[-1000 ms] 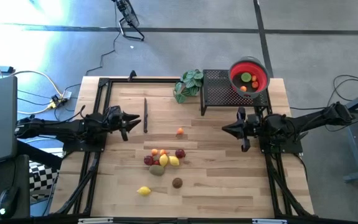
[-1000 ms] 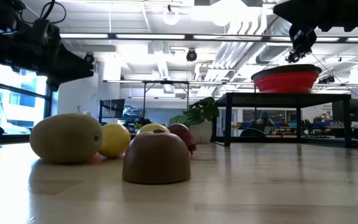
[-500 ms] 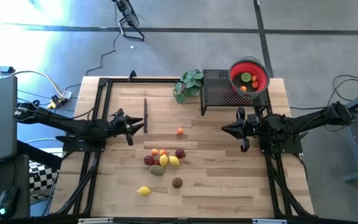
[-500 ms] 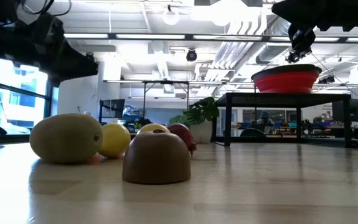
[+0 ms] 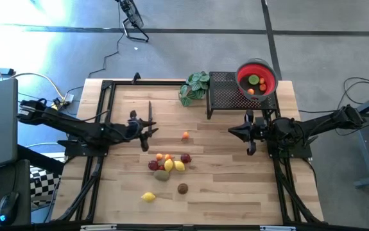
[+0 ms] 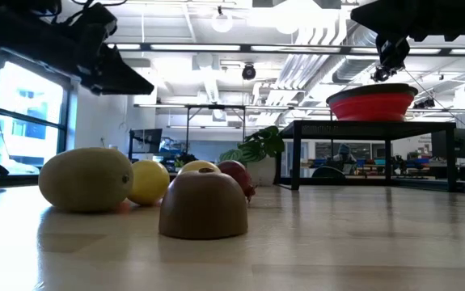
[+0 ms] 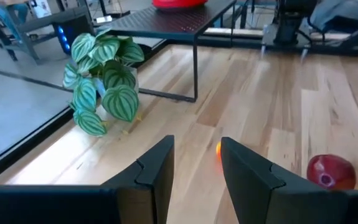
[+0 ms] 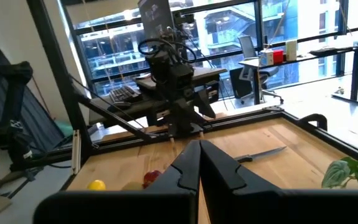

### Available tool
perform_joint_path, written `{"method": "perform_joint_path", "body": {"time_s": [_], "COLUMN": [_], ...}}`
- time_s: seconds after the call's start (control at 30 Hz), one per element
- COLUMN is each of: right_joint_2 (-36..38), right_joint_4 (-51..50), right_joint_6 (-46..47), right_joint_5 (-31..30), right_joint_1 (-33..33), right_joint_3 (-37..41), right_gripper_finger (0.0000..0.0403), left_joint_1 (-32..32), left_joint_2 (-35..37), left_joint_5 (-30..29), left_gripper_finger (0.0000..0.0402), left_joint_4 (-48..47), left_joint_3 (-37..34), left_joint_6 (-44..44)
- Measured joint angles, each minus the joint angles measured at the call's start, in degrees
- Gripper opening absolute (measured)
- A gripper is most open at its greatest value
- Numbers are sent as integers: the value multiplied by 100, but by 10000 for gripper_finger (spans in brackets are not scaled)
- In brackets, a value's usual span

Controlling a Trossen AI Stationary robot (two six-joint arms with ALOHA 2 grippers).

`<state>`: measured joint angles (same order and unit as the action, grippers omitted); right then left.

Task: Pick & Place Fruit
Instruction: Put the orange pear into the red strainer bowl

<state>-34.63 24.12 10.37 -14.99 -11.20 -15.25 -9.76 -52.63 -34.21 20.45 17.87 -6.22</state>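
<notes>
Small toy fruits lie on the wooden table: a lone orange one (image 5: 185,135), a cluster (image 5: 168,162), a brown one (image 5: 182,188) and a yellow one (image 5: 148,197). The low view shows a greenish-brown fruit (image 6: 86,179) and the brown one (image 6: 204,204) resting on their undersides. My left gripper (image 5: 151,128) hovers open, left of the lone orange fruit (image 7: 218,148), holding nothing. My right gripper (image 5: 232,133) hangs shut and empty over the table's right part. The red bowl (image 5: 256,78), with fruits inside, stands on a black rack (image 5: 226,90).
A green leafy plant (image 5: 195,86) stands at the far edge beside the rack. A dark knife (image 5: 150,115) lies on the table just beyond my left gripper. A black frame (image 5: 107,86) runs along the table's sides. Bare wood lies between the two grippers.
My left gripper has moved toward the table's right edge, closer to the lone orange fruit, staying level and rolling at the wrist. Its fingers keep the same gap. My right arm and the fruits have stayed still.
</notes>
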Motion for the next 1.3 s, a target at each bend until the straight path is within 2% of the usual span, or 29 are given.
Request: {"method": "perform_joint_path", "body": {"time_s": [0.37, 0.87, 0.97, 1.17, 1.3], "right_joint_2": [0, 0, 0, 0, 0], "right_joint_4": [-1, -4, -35, -46, -46], "right_joint_6": [-92, -162, -162, -162, -162], "right_joint_5": [-6, 9, 9, 9, 11], "right_joint_1": [0, 0, 0, 0, 0], "right_joint_3": [0, 0, 0, 0, 0], "right_gripper_finger": [2, 2, 2, 3, 3], "left_joint_1": [2, 2, 2, 2, 2], "left_joint_2": [-75, -73, -74, -73, -73], "left_joint_5": [-267, -176, -62, -32, 282], "left_gripper_finger": [127, 132, 158, 242, 278], "left_joint_4": [61, 100, 99, 98, 121], "left_joint_3": [10, 10, 10, 10, 10], "left_joint_6": [0, -26, -166, -315, -297]}}
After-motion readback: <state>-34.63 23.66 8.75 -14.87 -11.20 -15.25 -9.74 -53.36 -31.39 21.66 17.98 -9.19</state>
